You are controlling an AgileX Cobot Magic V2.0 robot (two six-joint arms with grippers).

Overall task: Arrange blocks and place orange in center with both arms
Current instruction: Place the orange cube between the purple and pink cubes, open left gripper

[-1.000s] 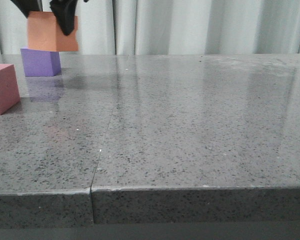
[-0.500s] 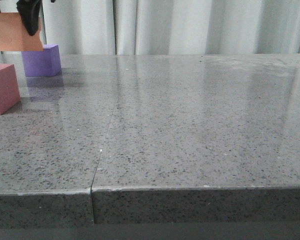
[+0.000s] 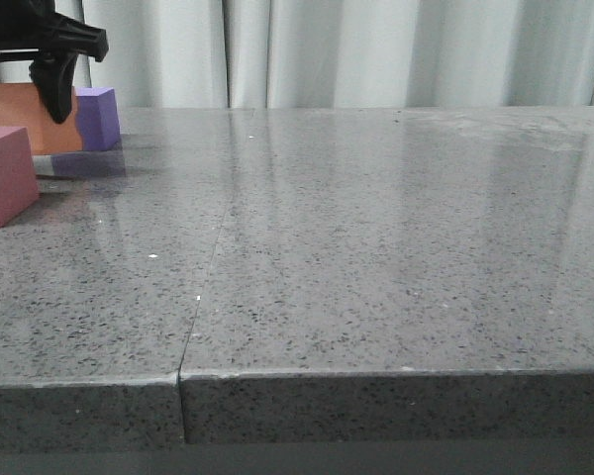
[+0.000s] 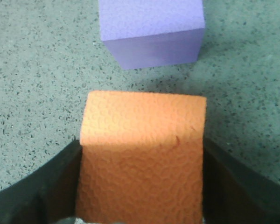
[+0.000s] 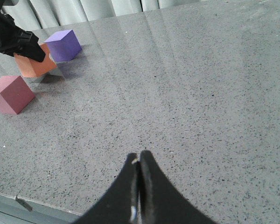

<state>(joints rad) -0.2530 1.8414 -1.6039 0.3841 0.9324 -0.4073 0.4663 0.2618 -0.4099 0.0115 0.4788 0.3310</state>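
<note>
My left gripper (image 3: 42,69) is shut on the orange cube (image 3: 20,121) at the far left of the table. It holds the cube low, between the purple cube (image 3: 99,117) behind it and the pink cube (image 3: 5,173) in front. I cannot tell whether the orange cube touches the table. In the left wrist view the orange cube (image 4: 142,154) fills the gap between both dark fingers (image 4: 46,186), with the purple cube (image 4: 151,30) just beyond. My right gripper (image 5: 139,158) is shut and empty above the near part of the table, far from the cubes.
The grey speckled table (image 3: 376,247) has a seam (image 3: 203,287) running from the front edge toward the back. Pale curtains (image 3: 376,49) hang behind it. The right wrist view shows the three cubes (image 5: 35,65) grouped at the table's far left.
My left gripper has carried the orange cube leftward and down, from above the purple cube to a low spot between the purple and pink cubes.
</note>
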